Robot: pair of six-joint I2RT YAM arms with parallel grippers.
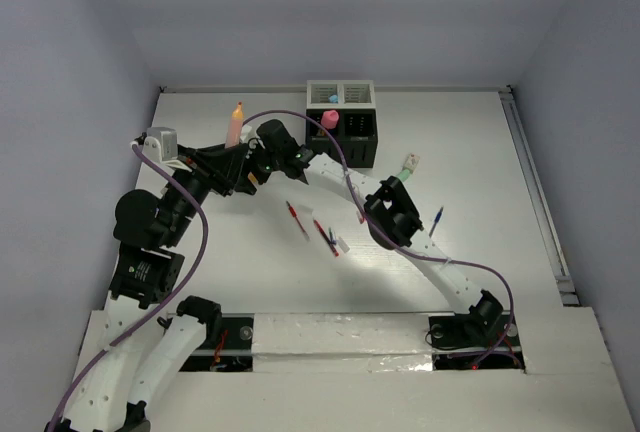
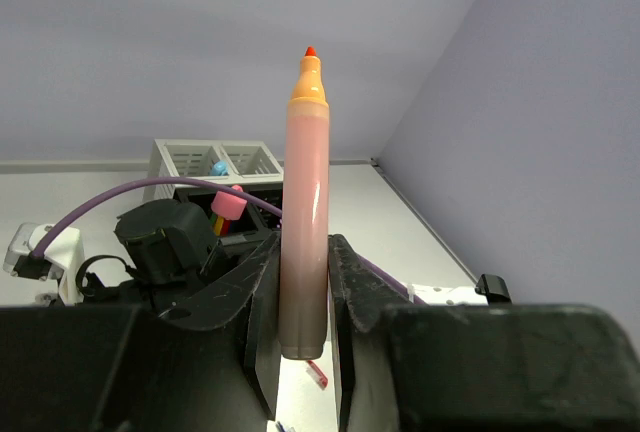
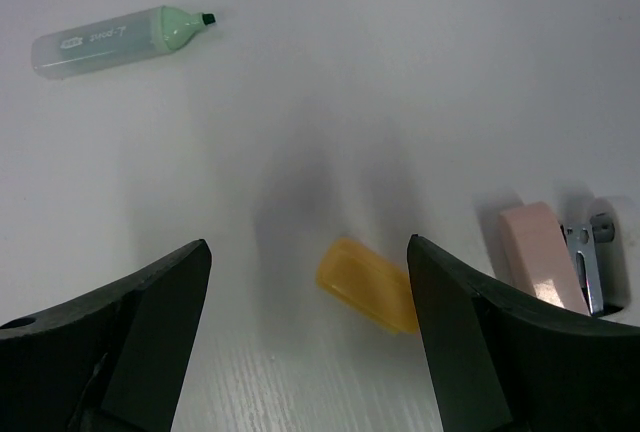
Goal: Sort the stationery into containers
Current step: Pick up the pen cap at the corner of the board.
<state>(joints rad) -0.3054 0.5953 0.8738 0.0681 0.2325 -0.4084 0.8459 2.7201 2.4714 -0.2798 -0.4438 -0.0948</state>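
White tabletop (image 1: pixel 480 152): left hand (image 2: pixel 303 287) pinches orange marker (image 2: pixel 305 192); right hand (image 3: pixel 308 287) spread over yellow cap (image 3: pixel 368 285).

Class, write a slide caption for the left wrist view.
Left gripper clamps an uncapped orange marker, organizer boxes beyond.

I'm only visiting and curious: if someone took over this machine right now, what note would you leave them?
Left pincer: shut on an upright chunky orange marker, tip bare.
Right pincer: open, empty, over a small orange cap-like piece on the table.
Done: chunky pink marker in the black slotted box; light blue marker in the white slotted box.
Left: the held marker; on the table, green highlighter, thin red pen, thin blue pen.
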